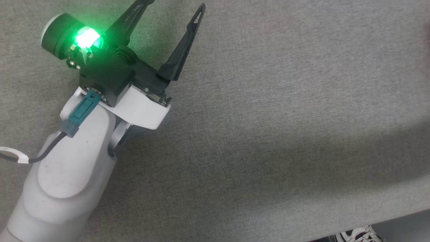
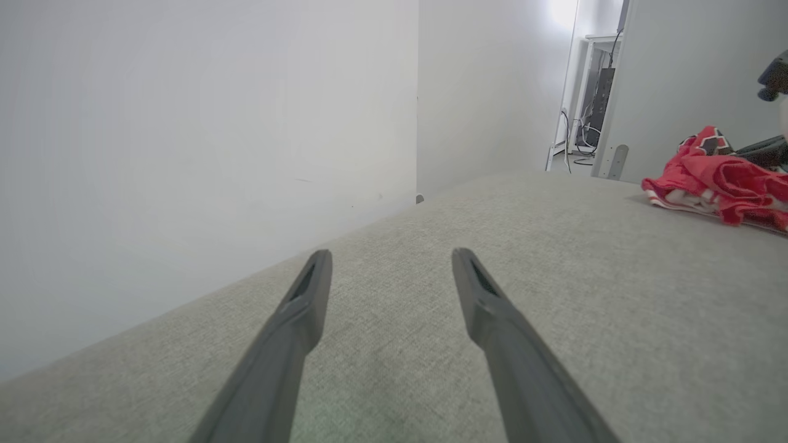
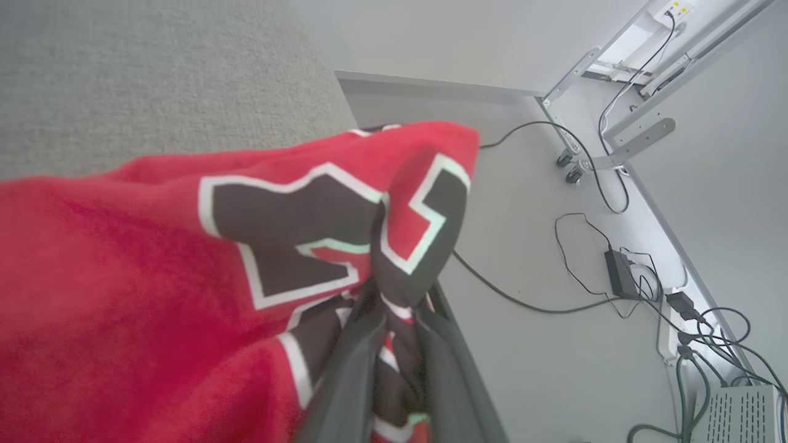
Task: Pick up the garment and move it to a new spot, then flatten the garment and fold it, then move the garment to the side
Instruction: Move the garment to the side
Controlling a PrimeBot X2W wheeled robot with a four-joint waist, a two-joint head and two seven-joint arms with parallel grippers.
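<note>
Red garment (image 3: 123,277) on grey fabric (image 3: 123,74), white walls (image 2: 184,123)

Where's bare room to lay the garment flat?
The grey surface is bare from the open left hand across to the garment. It is crowded there, where the right hand pinches it.

Worktop (image 1: 268,117) is covered in grey woven fabric and lies flat in front of me. Its near edge cuts across the lower right corner of my head view, and a soft shadow band crosses its right half. One item on it: the garment (image 2: 714,184), red with white trim, bunched in a crumpled heap off to the right, close to the worktop's edge. One fold with black, white-outlined lettering stands raised off the surface.
</note>
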